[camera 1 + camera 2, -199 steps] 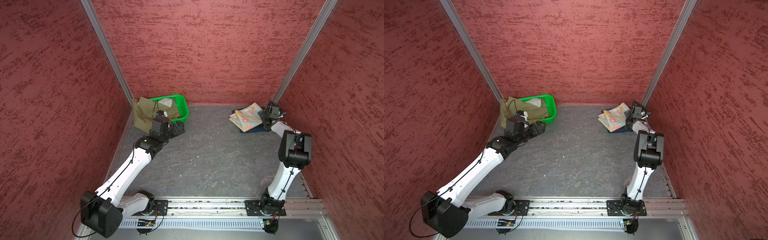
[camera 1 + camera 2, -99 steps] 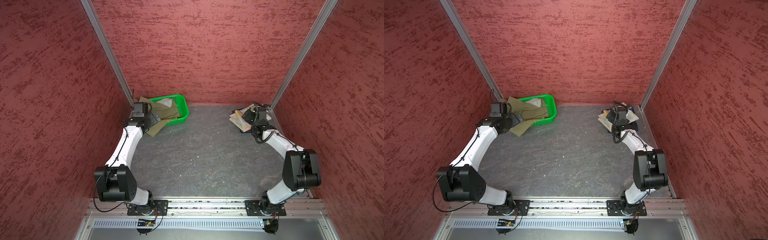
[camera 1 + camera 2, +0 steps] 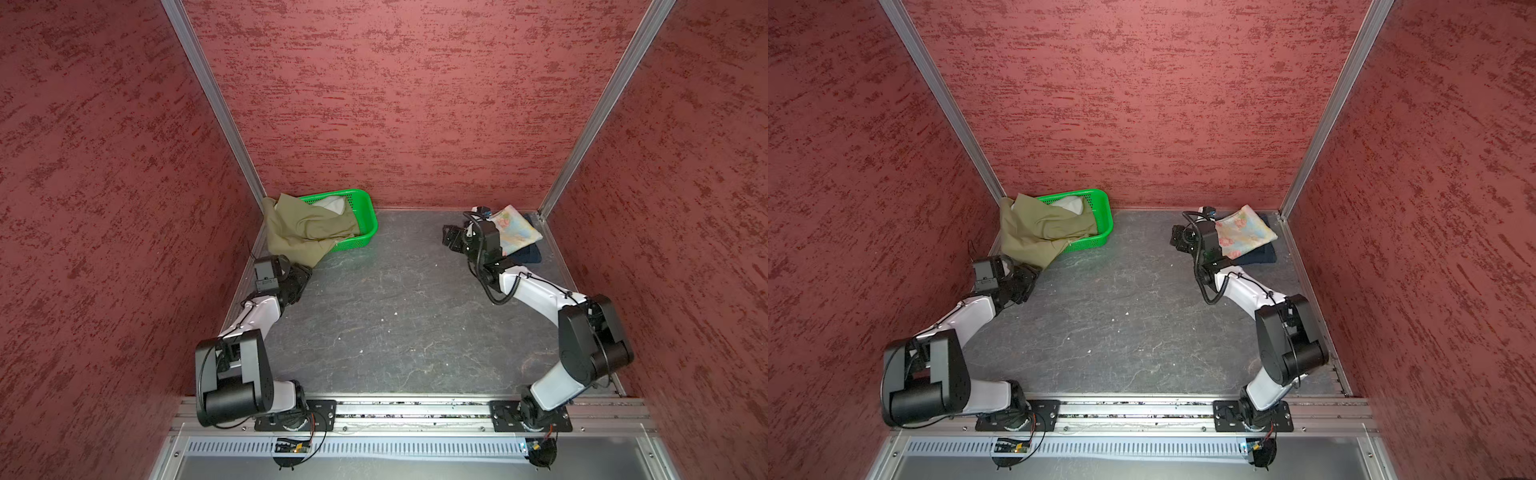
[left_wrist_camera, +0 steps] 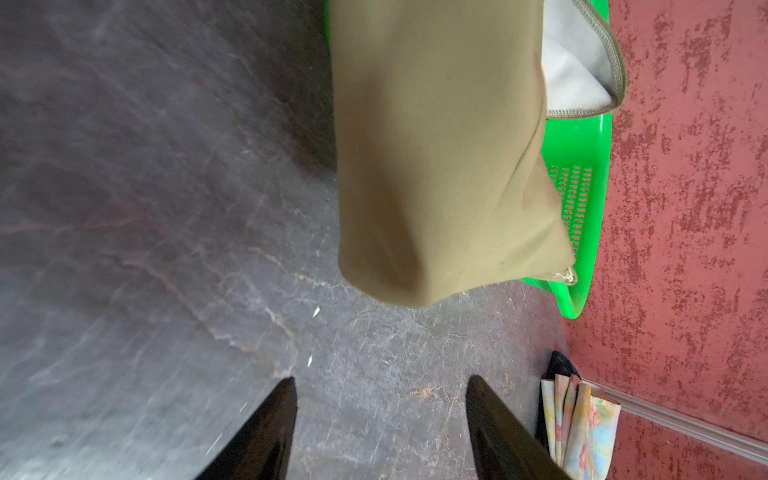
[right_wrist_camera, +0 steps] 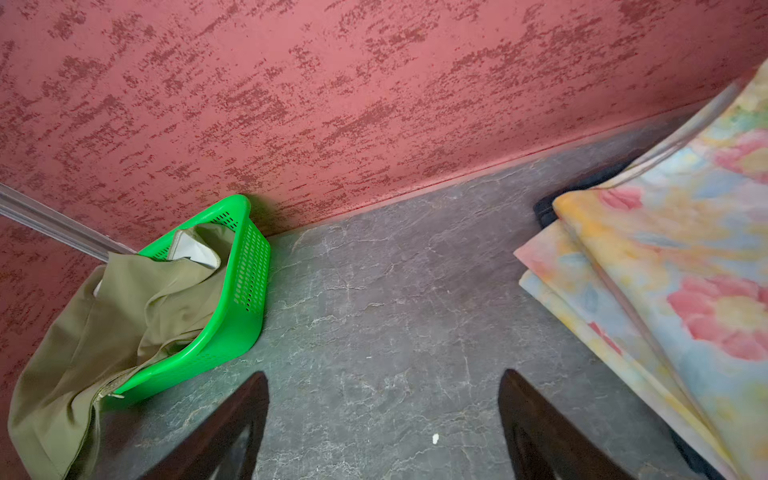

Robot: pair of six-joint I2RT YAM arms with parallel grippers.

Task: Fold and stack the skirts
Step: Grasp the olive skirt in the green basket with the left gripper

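Note:
The olive-green skirt (image 3: 307, 232) (image 3: 1038, 232) hangs crumpled over the front rim of the basket at the back left, its white lining showing. My left gripper (image 4: 381, 380) (image 3: 301, 272) is open and empty just short of the skirt's (image 4: 436, 166) lowest corner, apart from it. At the back right the folded floral skirt (image 3: 517, 230) (image 3: 1246, 232) (image 5: 685, 270) lies on the folded dark blue denim skirt (image 3: 528, 254) (image 3: 1260, 257). My right gripper (image 5: 383, 374) (image 3: 451, 239) stands open over bare floor to the left of that stack.
The green perforated basket (image 3: 363, 212) (image 5: 245, 299) sits in the back left corner against the red wall. Red walls close in the dark grey floor (image 3: 395, 311) on three sides. The arms' base rail (image 3: 415, 409) runs along the front.
My left gripper has drawn back from the olive skirt toward the front and narrowed its jaws. My right gripper has swung left off the floral stack.

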